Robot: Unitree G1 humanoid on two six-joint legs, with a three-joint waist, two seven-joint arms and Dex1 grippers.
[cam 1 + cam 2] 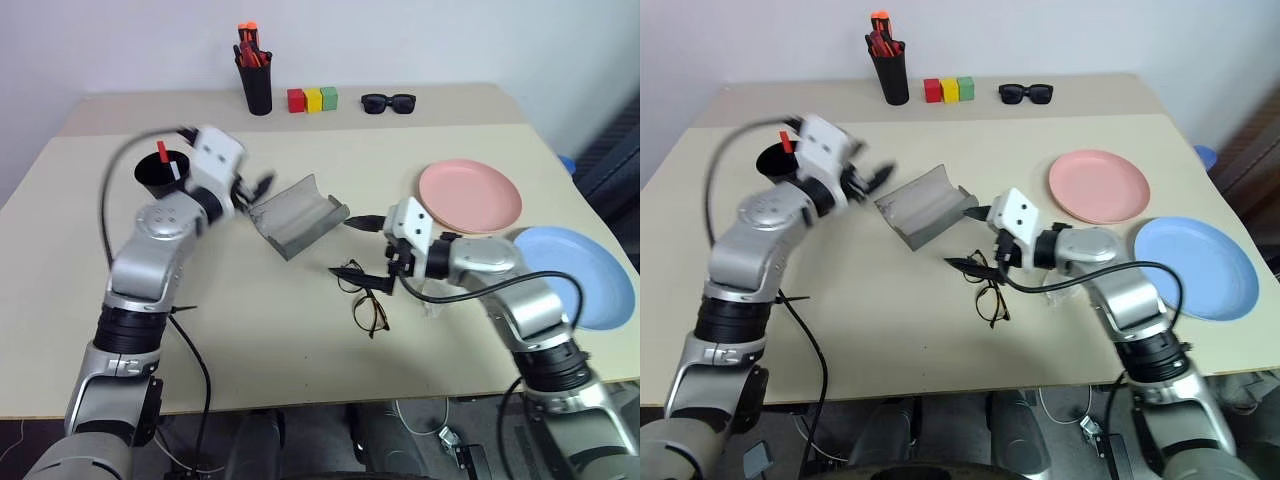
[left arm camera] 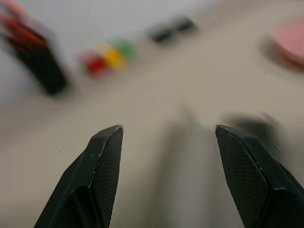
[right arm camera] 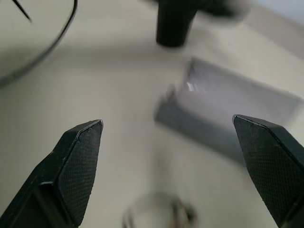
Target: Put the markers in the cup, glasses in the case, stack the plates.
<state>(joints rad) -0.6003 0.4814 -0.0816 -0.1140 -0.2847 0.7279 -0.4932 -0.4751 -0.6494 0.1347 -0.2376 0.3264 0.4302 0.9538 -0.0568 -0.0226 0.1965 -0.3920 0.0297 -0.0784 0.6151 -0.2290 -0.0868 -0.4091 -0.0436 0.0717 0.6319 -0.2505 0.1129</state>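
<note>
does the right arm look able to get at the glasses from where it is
Probably yes: the right gripper hovers open just above the glasses, which lie loose on the table with nothing between them.

glasses (image 1: pixel 365 295) before case (image 1: pixel 297 215), cup (image 1: pixel 158 173) left

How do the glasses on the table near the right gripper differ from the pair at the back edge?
The glasses have a thin dark frame with clear lenses; the sunglasses have a thick black frame with dark lenses. The glasses lie mid-table, just in front of the open grey case, turned at an angle; the sunglasses sit squarely at the far edge beside the coloured blocks. Both rest on the table, neither held.
</note>
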